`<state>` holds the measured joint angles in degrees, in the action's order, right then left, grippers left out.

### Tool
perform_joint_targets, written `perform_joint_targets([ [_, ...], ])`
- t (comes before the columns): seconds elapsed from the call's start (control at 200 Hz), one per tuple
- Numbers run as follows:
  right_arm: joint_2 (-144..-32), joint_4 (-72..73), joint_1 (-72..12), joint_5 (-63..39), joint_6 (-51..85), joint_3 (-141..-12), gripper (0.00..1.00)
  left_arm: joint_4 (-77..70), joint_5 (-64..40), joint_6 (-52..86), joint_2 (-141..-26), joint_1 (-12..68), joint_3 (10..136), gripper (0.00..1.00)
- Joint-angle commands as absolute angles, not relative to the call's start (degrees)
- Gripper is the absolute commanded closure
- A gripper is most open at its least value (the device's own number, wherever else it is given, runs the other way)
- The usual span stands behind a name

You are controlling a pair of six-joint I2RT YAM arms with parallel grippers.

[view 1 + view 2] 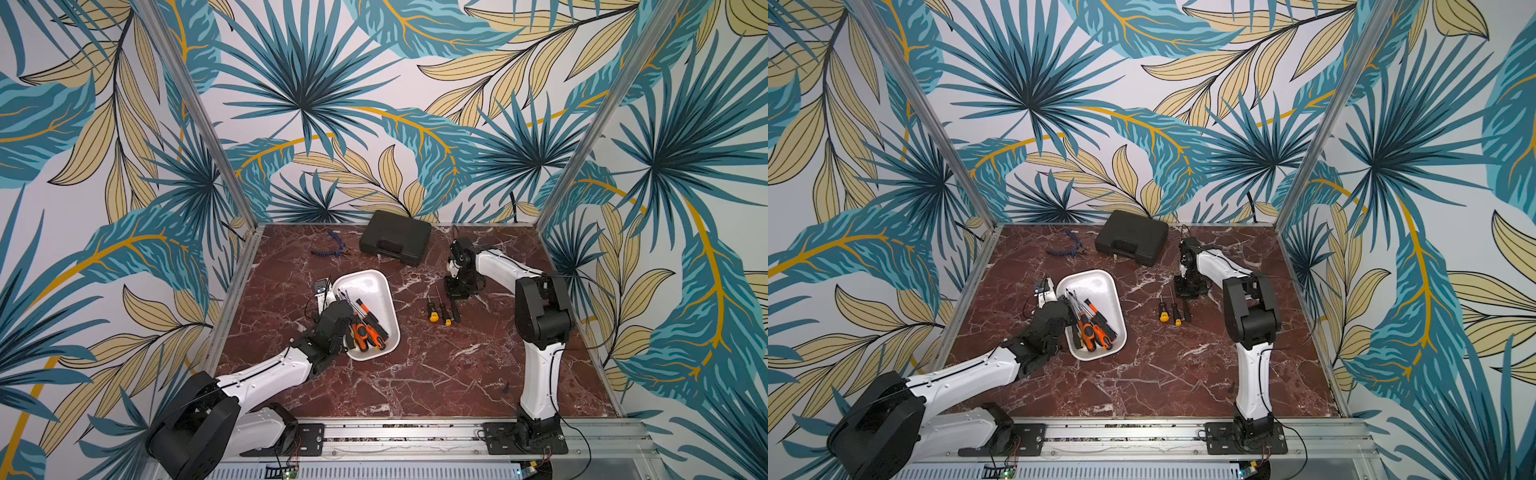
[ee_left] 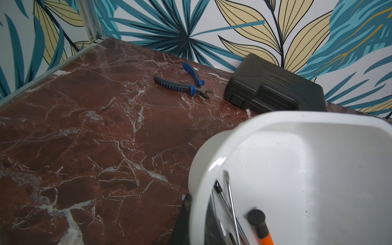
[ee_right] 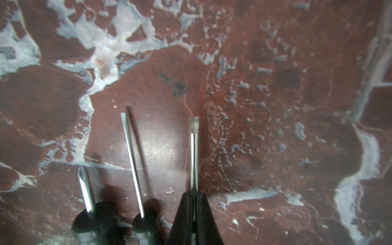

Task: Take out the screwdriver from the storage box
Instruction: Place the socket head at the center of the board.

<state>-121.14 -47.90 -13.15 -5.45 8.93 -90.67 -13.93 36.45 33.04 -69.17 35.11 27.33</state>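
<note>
Now, screwdriver pinched in right gripper

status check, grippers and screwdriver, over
left gripper shut on storage box rim. right gripper shut on flat-tip screwdriver, at table beside two others. more screwdrivers in box; nothing blocking.

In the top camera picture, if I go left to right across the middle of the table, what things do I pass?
Storage box → stubby yellow-capped screwdriver → long thin screwdriver → black screwdriver.
</note>
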Motion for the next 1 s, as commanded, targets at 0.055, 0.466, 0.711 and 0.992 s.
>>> perform_joint_targets([
  [0.055,-123.4,-49.13,-13.01,-6.15,8.51,-91.45,0.94,-17.71,37.39,34.15,-66.71,35.24,26.19,1.0],
  [0.466,-123.36,-49.61,-13.01,-5.36,8.64,-92.11,0.84,-17.86,37.44,34.19,-66.53,35.24,26.1,1.0],
  [0.711,-120.74,-50.41,-13.01,-4.76,8.83,-92.46,0.76,-18.11,37.5,33.84,-66.45,35.24,26.27,1.0],
  [0.992,-109.16,-51.73,-13.56,-3.08,8.47,-91.12,0.69,-18.11,37.35,33.5,-66.36,35.24,26.63,1.0],
])
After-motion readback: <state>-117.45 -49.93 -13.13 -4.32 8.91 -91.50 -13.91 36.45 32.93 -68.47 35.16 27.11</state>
